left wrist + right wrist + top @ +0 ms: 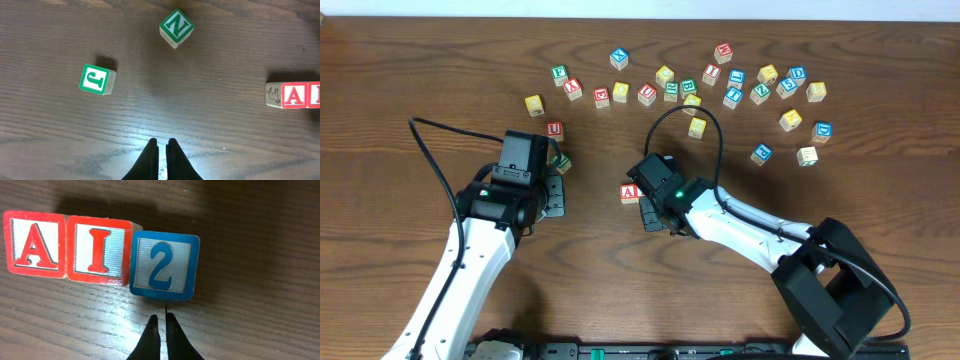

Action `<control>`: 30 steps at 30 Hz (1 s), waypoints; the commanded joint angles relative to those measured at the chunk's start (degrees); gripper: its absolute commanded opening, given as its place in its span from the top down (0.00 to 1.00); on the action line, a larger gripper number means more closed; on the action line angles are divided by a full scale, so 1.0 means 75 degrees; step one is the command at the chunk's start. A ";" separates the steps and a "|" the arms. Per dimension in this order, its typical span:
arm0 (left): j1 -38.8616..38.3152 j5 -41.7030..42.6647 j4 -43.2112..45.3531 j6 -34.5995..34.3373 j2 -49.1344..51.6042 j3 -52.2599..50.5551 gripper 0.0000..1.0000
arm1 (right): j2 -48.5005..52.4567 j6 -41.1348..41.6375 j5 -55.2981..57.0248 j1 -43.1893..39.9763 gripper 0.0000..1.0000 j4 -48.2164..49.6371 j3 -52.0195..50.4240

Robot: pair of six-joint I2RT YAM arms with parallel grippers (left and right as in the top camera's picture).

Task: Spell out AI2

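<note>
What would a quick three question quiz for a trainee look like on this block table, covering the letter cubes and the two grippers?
1. True or false: in the right wrist view the red A cube, red I cube and blue 2 cube sit side by side, reading AI2.
2. The right gripper is: A) shut on the blue 2 cube; B) shut, holding nothing, close to the blue 2 cube; C) wide open.
3. What colour are the letters on the N cube and the other cube ahead of the left gripper?
Key: 1 true; 2 B; 3 green.
</note>
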 commanded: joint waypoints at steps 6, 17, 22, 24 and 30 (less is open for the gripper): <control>0.0038 -0.0125 -0.0003 0.0015 0.0035 0.0198 0.92 | 0.0026 0.0052 0.0187 -0.0003 0.99 0.0050 -0.0038; 0.0038 -0.0125 -0.0006 0.0015 0.0035 0.0198 0.92 | 0.0026 -0.0003 0.0204 -0.0003 0.99 0.0131 -0.0038; 0.0038 -0.0125 -0.0003 0.0015 0.0035 0.0198 0.92 | 0.0026 -0.0003 0.0230 -0.0003 0.99 0.0131 -0.0038; 0.0038 -0.0125 -0.0003 0.0015 0.0035 0.0198 0.92 | 0.0026 -0.0006 0.0233 -0.0003 0.99 0.0152 -0.0038; 0.0038 -0.0125 -0.0006 0.0015 0.0035 0.0198 0.92 | 0.0026 -0.0061 0.0245 -0.0003 0.98 0.0192 -0.0038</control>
